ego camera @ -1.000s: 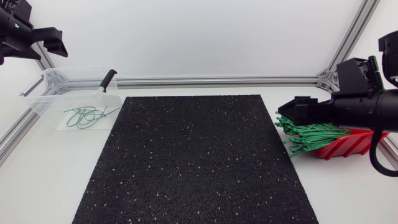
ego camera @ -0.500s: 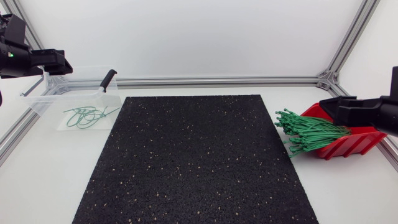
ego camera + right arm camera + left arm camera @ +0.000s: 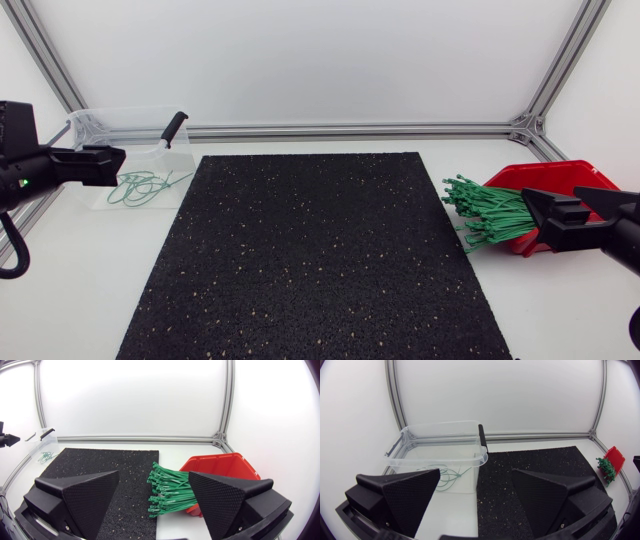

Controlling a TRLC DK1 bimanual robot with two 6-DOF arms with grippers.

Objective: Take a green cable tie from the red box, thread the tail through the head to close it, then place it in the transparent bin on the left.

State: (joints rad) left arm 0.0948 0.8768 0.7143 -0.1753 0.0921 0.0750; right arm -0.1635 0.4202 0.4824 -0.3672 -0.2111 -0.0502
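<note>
Jaws on right: splayed wide, empty. Just ahead, bundle of green cable ties (image 3: 167,492), heads fanned toward mat (image 3: 100,467), tails running back into red box (image 3: 222,466). Far across worktop, left jaws also released, by transparent bin (image 3: 440,425); favours right arm.

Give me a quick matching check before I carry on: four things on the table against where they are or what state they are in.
Things:
1. red box
2. transparent bin
3. black mat
4. right gripper

Places and states:
A. open, nothing between its fingers
B. holds looped green ties
C. lies between the bin and the box
D. a bundle of green ties spills from it

Pairs: 1-D, 2-B, 3-C, 4-A
</note>
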